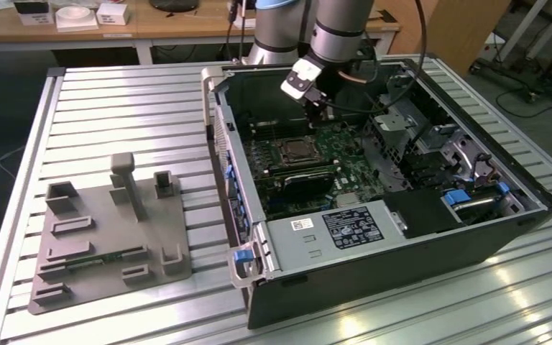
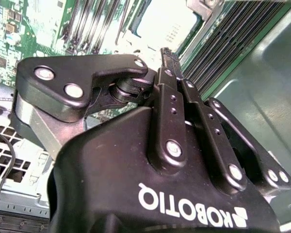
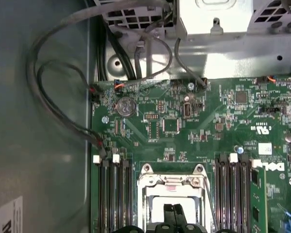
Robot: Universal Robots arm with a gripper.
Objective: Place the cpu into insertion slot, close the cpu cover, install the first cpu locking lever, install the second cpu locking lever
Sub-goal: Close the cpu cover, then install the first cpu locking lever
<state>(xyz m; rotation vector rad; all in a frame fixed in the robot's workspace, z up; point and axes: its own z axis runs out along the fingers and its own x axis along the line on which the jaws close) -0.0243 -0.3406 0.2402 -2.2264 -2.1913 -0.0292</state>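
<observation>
My claw (image 3: 173, 211) hovers clenched, seemingly empty, over the cpu cover (image 3: 170, 183): thin, stiff metal, best pressed by its rim.

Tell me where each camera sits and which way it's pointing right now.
Exterior view: off the arm, above the table, looking down into the open computer case; the arm reaches in.
First wrist view: on the arm, facing the green circuit board and the socket; the tips of the jaws show.
Second wrist view: on the arm, behind the jaws' black body, looking past it at the circuit board.
Shared: all three see the circuit board; both wrist views see the jaws.
</observation>
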